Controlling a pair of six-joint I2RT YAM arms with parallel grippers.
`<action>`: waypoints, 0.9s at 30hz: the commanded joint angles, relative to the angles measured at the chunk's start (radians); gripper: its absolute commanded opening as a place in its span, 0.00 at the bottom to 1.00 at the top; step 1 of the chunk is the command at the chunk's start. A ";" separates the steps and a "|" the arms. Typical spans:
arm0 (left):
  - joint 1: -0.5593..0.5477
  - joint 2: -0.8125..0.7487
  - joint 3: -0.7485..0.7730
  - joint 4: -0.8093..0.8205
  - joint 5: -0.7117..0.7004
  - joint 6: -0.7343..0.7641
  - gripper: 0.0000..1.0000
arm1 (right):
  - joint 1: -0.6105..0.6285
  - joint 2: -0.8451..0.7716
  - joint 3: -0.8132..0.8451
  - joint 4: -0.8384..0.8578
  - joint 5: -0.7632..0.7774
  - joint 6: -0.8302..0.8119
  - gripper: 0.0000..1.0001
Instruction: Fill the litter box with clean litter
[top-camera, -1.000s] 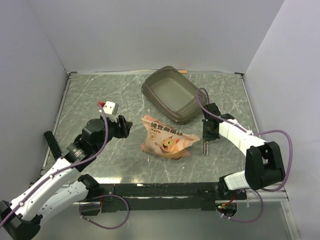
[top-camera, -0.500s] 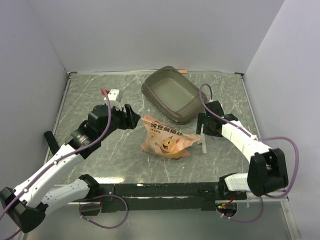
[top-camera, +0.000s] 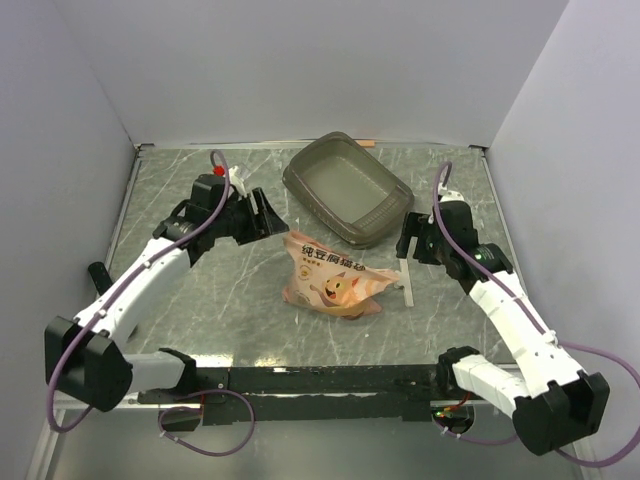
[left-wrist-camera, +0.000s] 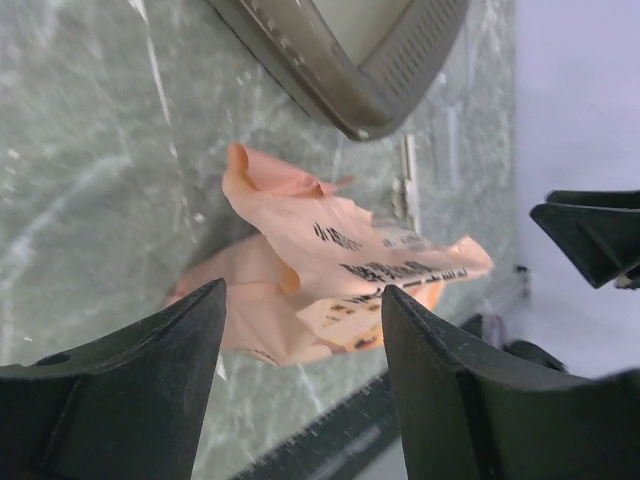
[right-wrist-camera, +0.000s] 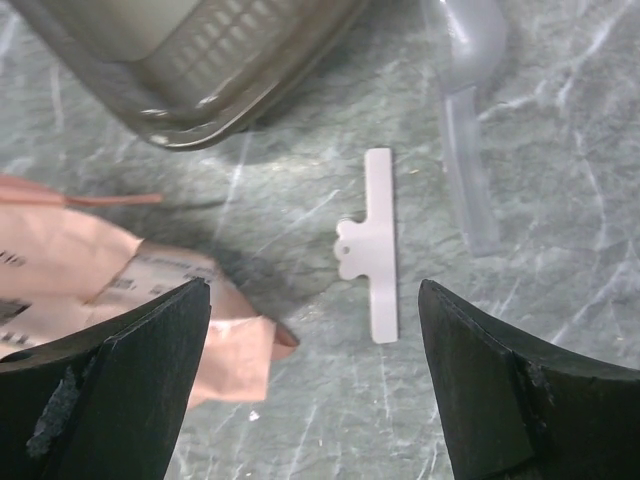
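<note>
My left jaws stand wide and empty, left of the orange-pink litter bag (top-camera: 330, 280) mid-desk. The litter box (top-camera: 300, 165) sits just behind it. My right jaws gape, empty. Only my right wrist view shows the white clip (right-wrist-camera: 378, 245) clearly. Gripping the bag's wrong end could spill the granules.

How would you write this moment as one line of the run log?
left gripper: open, empty | right gripper: open, above white strip | bag: lying on table, not held | litter box: behind bag
</note>
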 joint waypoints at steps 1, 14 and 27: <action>0.041 0.035 -0.013 0.044 0.232 -0.066 0.69 | 0.024 -0.048 -0.003 -0.005 -0.030 0.007 0.91; 0.047 0.138 -0.079 0.190 0.400 -0.145 0.68 | 0.031 -0.093 -0.064 0.027 -0.057 0.005 0.92; 0.090 0.272 -0.010 0.305 0.484 -0.108 0.68 | 0.039 -0.116 -0.084 0.036 -0.070 0.002 0.92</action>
